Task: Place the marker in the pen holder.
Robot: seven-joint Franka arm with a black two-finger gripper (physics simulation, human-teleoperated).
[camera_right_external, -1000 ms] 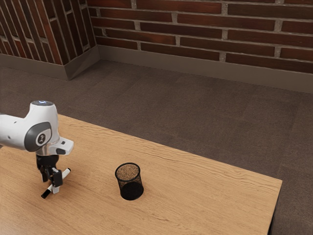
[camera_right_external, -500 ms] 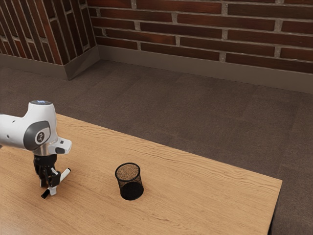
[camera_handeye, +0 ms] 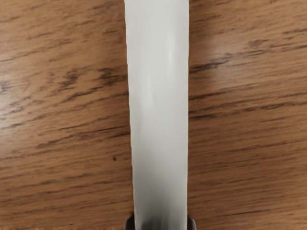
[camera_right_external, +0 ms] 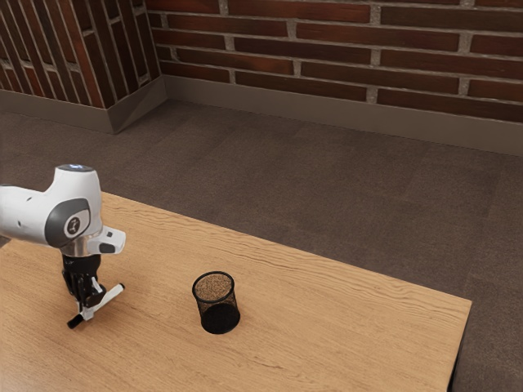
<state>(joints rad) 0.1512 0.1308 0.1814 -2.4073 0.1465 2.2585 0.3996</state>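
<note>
In the exterior view my gripper (camera_right_external: 90, 310) is at the table's left part, shut on the white marker (camera_right_external: 108, 300) around its middle. The marker's black end points toward the view's lower left and its white end toward the upper right, a little higher. In the wrist view the marker (camera_handeye: 158, 105) runs large and white down to the gripper (camera_handeye: 160, 224), whose dark tips touch it from both sides at the lower edge. The black mesh pen holder (camera_right_external: 216, 304) stands upright, apart from the gripper, toward the exterior view's right.
The wooden table (camera_right_external: 327, 327) extends past the pen holder to its edge at the exterior view's right. Beyond the table are a dark floor (camera_right_external: 286, 180) and a brick wall (camera_right_external: 335, 33).
The fingers have closed on the marker. The hand first shifted slightly toward the exterior view's left, then back right and slightly up, and the marker's white end has moved right.
</note>
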